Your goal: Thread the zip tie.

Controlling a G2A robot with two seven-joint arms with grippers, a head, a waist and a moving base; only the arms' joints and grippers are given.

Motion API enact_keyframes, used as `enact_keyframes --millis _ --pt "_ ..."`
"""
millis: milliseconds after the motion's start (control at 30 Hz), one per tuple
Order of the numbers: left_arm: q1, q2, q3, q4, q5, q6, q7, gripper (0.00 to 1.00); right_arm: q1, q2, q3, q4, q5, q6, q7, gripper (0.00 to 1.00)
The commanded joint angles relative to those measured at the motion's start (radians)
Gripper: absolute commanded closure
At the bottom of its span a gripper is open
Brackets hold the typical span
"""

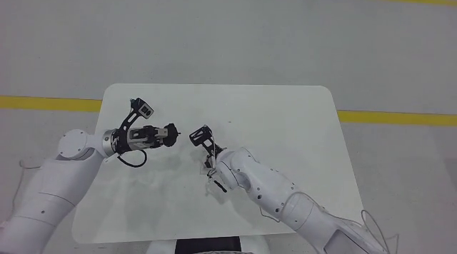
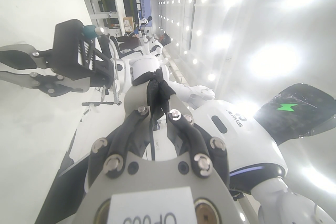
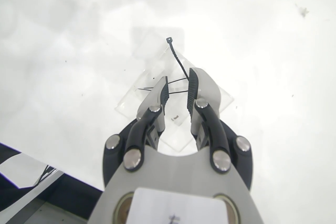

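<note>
On a clear plastic sheet (image 3: 155,67) on the white table (image 3: 78,12) lies the black zip tie (image 3: 178,58), plain from the right wrist. The right gripper (image 3: 179,74) hangs just over it with its jaws apart, and the strap runs between them. From above, the left gripper (image 1: 173,132) sits close beside the right wrist. Its own wrist view shows its dark-padded fingers (image 2: 157,89) pressed together.

Glossy white arm shells (image 1: 264,183), looped black cable (image 1: 132,160) at one wrist; grey metal jaws with black ribbed pads (image 3: 192,88), black links (image 3: 210,120), round silver screws (image 3: 221,160)
</note>
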Motion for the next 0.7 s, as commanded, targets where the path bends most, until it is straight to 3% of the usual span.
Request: enact_keyframes --millis 0,267,467,533,667 --pt "0.000 0.000 0.000 0.000 0.000 0.000 0.000 1.00 -0.001 -0.004 0.002 0.006 -0.005 0.002 -0.002 0.78" --pt "0.000 0.000 0.000 0.000 0.000 0.000 0.000 1.00 -0.004 -0.019 0.006 0.026 -0.031 0.002 0.002 0.80" --pt "0.000 0.000 0.000 0.000 0.000 0.000 0.000 1.00 -0.004 -0.031 0.009 0.046 -0.039 -0.007 0.007 0.90" --pt "0.000 0.000 0.000 0.000 0.000 0.000 0.000 1.00 -0.003 -0.035 0.011 0.050 -0.044 -0.006 0.009 1.00" --pt "0.000 0.000 0.000 0.000 0.000 0.000 0.000 1.00 -0.009 -0.040 0.020 0.045 -0.052 -0.005 0.010 1.00"
